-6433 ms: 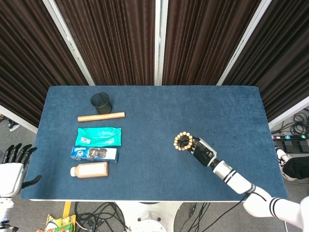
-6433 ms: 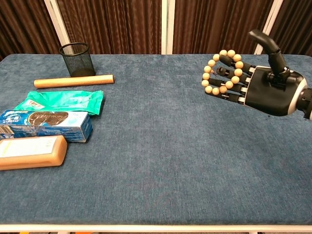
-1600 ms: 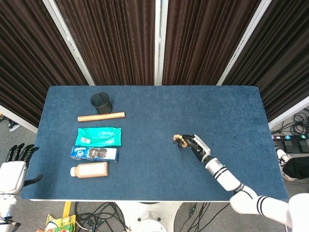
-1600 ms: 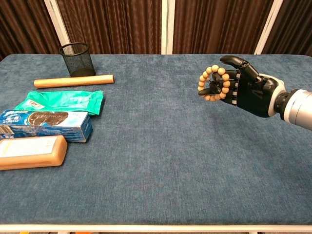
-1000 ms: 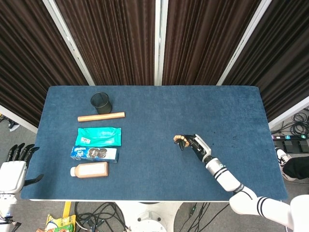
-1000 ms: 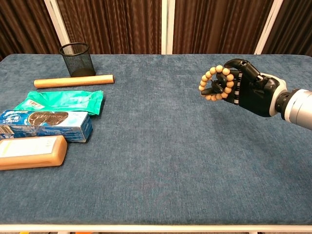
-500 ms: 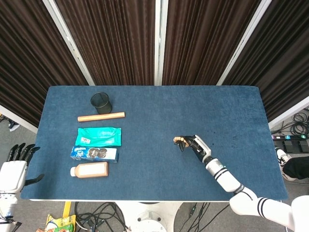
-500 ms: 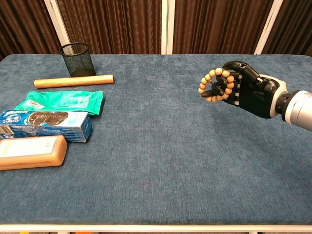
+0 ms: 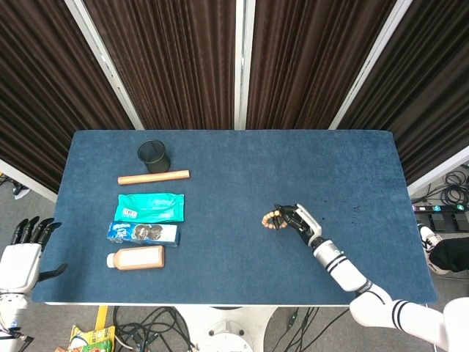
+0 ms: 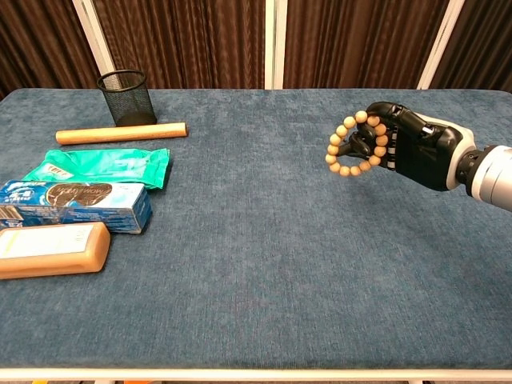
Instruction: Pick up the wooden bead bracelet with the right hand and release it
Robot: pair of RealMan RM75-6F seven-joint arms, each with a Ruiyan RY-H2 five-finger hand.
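The wooden bead bracelet [image 10: 350,146] is a ring of pale round beads, held above the blue table [image 10: 256,264] right of centre. My right hand [image 10: 410,154] grips it with curled fingers, the loop hanging off its fingertips toward the left. In the head view the bracelet [image 9: 272,218] shows at the tip of the right hand [image 9: 299,222]. My left hand [image 9: 20,257] hangs off the table's left edge, fingers apart, holding nothing.
On the left side stand a black mesh cup [image 10: 127,98], a wooden stick [image 10: 120,133], a green packet [image 10: 100,167], a blue biscuit pack [image 10: 74,204] and a tan bottle lying flat [image 10: 50,250]. Dark curtains close the back.
Since 6.4 s ago the right hand's fingers have curled around the bracelet. Over the last second the hand rolled slightly and the loop dropped a little lower at the fingertips.
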